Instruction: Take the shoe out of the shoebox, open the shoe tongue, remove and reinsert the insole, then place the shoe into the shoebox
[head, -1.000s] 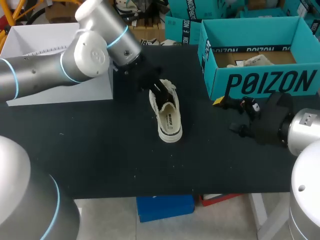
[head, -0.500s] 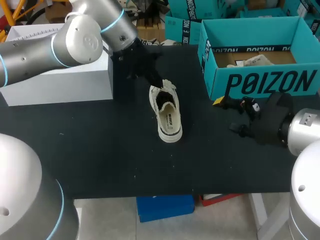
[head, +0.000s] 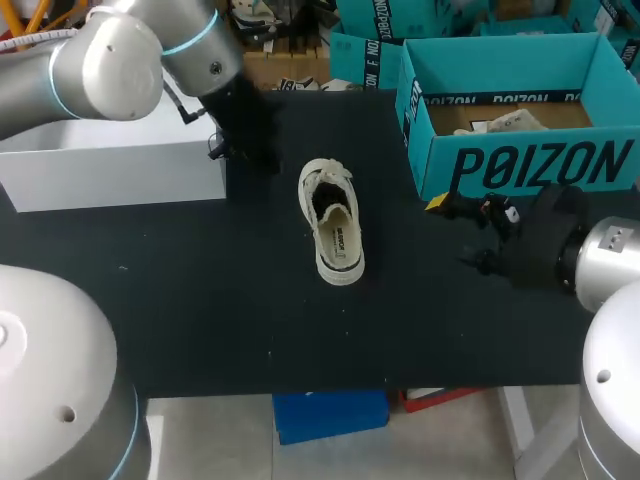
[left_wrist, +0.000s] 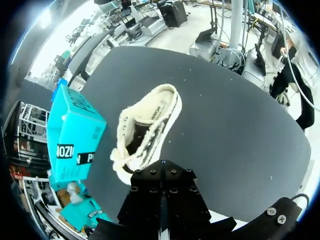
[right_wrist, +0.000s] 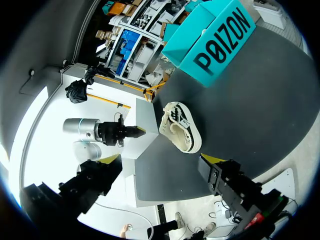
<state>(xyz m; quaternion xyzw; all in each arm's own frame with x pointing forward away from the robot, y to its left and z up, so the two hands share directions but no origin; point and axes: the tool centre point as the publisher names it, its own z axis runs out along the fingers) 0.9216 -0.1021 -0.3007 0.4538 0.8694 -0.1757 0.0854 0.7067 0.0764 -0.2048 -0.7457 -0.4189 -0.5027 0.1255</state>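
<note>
Scanning head view: shoe (head: 335, 222) is out of the teal shoebox (head: 540, 165) and standing on the table (head: 200, 300), untouched, so step one looks done and the return to the box is owed. Right gripper (head: 458, 232) waits near the box front, fingers spread, empty; left gripper (head: 245, 135) hangs near the shoe, apart from it
Left wrist view: closer in, fleecy collar, gaping mouth, an insole seemingly inside, so tongue and insole work I can't call. Gripper wide or closed? Can't tell
Right wrist view: only this one gives the shoe side-on, sole flat on the table
</note>
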